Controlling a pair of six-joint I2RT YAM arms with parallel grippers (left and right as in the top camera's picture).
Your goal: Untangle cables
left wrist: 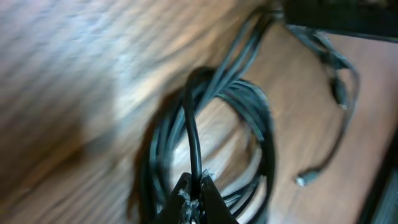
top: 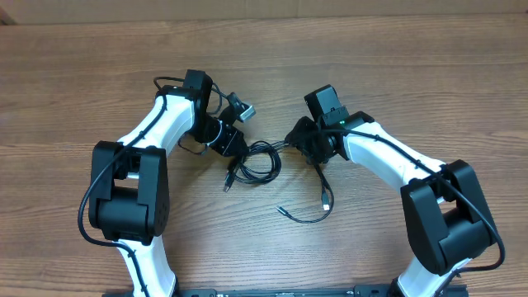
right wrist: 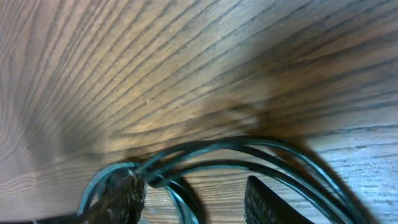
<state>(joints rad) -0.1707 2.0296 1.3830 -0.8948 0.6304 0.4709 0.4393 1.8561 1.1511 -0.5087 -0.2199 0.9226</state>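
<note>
Two arms rooted at the near corners of the table (top: 396, 66), left arm (top: 132, 190) and right arm (top: 445, 214), both bent inward toward mid-table.

Just beyond the bases, closest to the near edge: a thin tip (top: 281, 210) right of centre, ending a strand that curves up through an inline plug (top: 326, 199) toward the right gripper. Left of centre, a plug end (top: 228, 188) trailing down from the coil. Both flat on the wood, apart from each other.

Next out, at mid-table: the cables (top: 259, 162), gathered in a loose coil of several turns, flat on the surface between the two claws. Same coil in the left wrist view (left wrist: 252, 118), with a plug end (left wrist: 303, 180) lying just outside its turns.

At the coil's rim on the side of the left edge: the left gripper (top: 238, 148). Seen from its own wrist (left wrist: 194, 198): jaws pinched together on a single black strand of the cables, rising from the tips and arching over the coil.

At the coil's far rim on the side of the right edge: the right gripper (top: 290, 142), facing the left one. Seen from its own wrist (right wrist: 196, 190): jaws apart at medium width, not closed on anything. Several strands of the cables (right wrist: 249, 152) crossing just ahead of the tips, bunched beside one finger (right wrist: 124, 196); contact there impossible to tell.
</note>
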